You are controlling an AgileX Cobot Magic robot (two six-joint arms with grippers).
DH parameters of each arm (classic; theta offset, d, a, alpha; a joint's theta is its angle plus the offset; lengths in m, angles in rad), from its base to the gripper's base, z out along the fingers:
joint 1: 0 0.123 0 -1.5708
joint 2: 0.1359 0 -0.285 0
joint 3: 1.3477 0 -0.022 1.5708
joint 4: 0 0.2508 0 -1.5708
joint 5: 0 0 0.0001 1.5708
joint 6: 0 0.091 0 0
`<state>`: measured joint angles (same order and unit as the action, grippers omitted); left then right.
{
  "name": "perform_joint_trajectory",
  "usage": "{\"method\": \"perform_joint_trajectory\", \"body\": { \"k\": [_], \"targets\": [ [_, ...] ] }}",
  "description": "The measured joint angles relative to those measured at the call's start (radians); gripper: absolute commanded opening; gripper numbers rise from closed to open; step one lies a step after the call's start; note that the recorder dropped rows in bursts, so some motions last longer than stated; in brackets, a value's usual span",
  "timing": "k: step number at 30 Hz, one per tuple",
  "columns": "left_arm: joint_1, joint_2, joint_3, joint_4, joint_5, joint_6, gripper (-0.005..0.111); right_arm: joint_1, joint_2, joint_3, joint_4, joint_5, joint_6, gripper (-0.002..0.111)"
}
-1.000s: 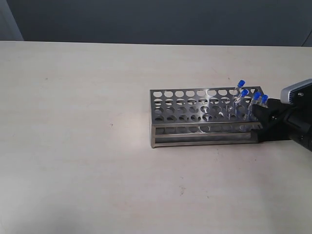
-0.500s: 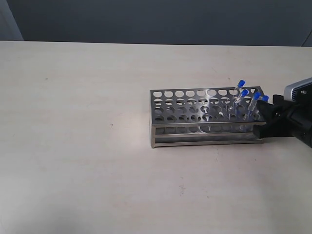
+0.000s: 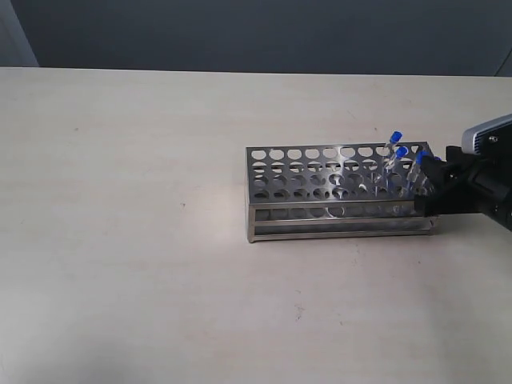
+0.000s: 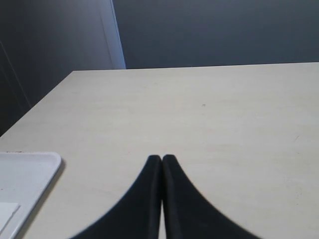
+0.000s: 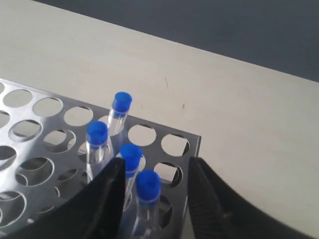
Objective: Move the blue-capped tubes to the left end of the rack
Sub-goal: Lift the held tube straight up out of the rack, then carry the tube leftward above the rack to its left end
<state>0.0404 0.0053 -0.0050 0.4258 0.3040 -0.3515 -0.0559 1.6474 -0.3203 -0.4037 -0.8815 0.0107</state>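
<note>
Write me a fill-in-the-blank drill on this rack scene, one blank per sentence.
The rack holds ____ blue-capped tubes.
In the exterior view, all of them stand at the rack's ____ end.
The left gripper is ____ (open or shut).
The right gripper is ____ (open or shut), straddling the nearest tubes.
Missing words: four; right; shut; open.

Exterior: high, tilted down over the table [image 3: 160,280], rack [image 3: 320,192] at mid-distance. Left wrist — low, skimming the table toward a dark wall [image 4: 209,30]. Right wrist — close above the rack's right end, shared with exterior.
</note>
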Motion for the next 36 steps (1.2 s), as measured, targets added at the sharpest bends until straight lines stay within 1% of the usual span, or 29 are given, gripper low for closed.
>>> {"method": "perform_joint_trajectory", "body": {
  "k": [4, 5, 7, 8, 10, 11, 23, 29, 34, 36],
  "targets": [
    [0.000, 0.000, 0.000, 0.000, 0.000, 0.000, 0.000, 0.000, 0.000, 0.000, -0.002, 0.019, 0.010, 0.040],
    [0.000, 0.000, 0.000, 0.000, 0.000, 0.000, 0.000, 0.000, 0.000, 0.000, -0.002, 0.024, 0.011, 0.037],
    [0.000, 0.000, 0.000, 0.000, 0.000, 0.000, 0.000, 0.000, 0.000, 0.000, -0.002, 0.026, 0.011, 0.029],
    [0.000, 0.000, 0.000, 0.000, 0.000, 0.000, 0.000, 0.000, 0.000, 0.000, -0.002, 0.026, 0.011, 0.021],
    [0.000, 0.000, 0.000, 0.000, 0.000, 0.000, 0.000, 0.000, 0.000, 0.000, -0.002, 0.030, 0.013, 0.008],
    [0.000, 0.000, 0.000, 0.000, 0.000, 0.000, 0.000, 0.000, 0.000, 0.000, -0.002, 0.031, 0.014, -0.001],
    [0.000, 0.000, 0.000, 0.000, 0.000, 0.000, 0.000, 0.000, -0.018, 0.000, -0.004, 0.037, 0.036, -0.001],
    [0.000, 0.000, 0.000, 0.000, 0.000, 0.000, 0.000, 0.000, -0.113, 0.000, -0.011, 0.048, 0.086, -0.001],
    [0.000, 0.000, 0.000, 0.000, 0.000, 0.000, 0.000, 0.000, -0.220, 0.000, -0.011, 0.106, 0.115, -0.001],
    [0.000, 0.000, 0.000, 0.000, 0.000, 0.000, 0.000, 0.000, -0.297, 0.000, -0.011, 0.127, 0.128, -0.001]
  ]
}}
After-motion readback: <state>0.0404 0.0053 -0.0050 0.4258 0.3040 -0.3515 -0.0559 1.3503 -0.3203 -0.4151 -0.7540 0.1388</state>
